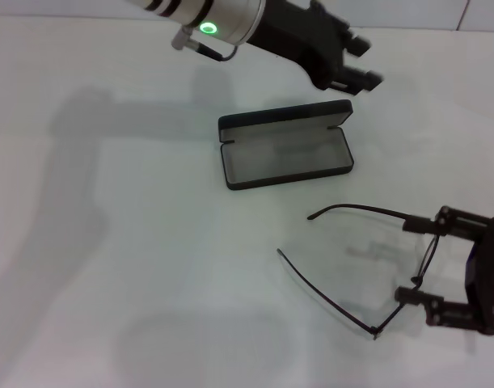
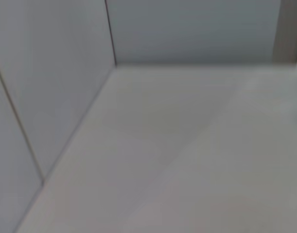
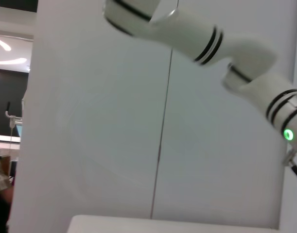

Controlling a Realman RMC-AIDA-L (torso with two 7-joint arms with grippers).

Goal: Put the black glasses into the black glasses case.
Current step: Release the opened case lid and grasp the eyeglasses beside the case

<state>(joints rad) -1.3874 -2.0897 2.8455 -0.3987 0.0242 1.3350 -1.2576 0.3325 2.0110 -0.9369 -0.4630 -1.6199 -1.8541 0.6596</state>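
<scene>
**A:** Looking at the right claw (image 1: 422, 260) first, it sits near and to the right, fingers spread high above the front of the black glasses (image 1: 368, 267). Neither finger seems to press on the frame yet, so I'd call it open well above the front of the specs, not gripping.

**B:** And the glasses themselves?

**A:** Lying on the white table (image 1: 109, 267), temple arms unfolded and reaching left, away from the claw. That leaves the lens end facing the fingers, which is probably why it approaches from that side.

**B:** Where's the case?

**A:** The black glasses case (image 1: 285, 145) is farther back, around the middle, well apart from the glasses. Lid swung up, grey lining showing, nothing inside. Open and ready to receive.

**B:** The left arm?

**A:** The left claw (image 1: 356, 61) is moving beyond the case's far right corner, clear of it. Its fingers look parted with nothing between them. My guess is it's on the move to steady the case or shut the lid.

**B:** Risk?

**A:** Thin wire frame; a pinch could slip or bend it.
</scene>
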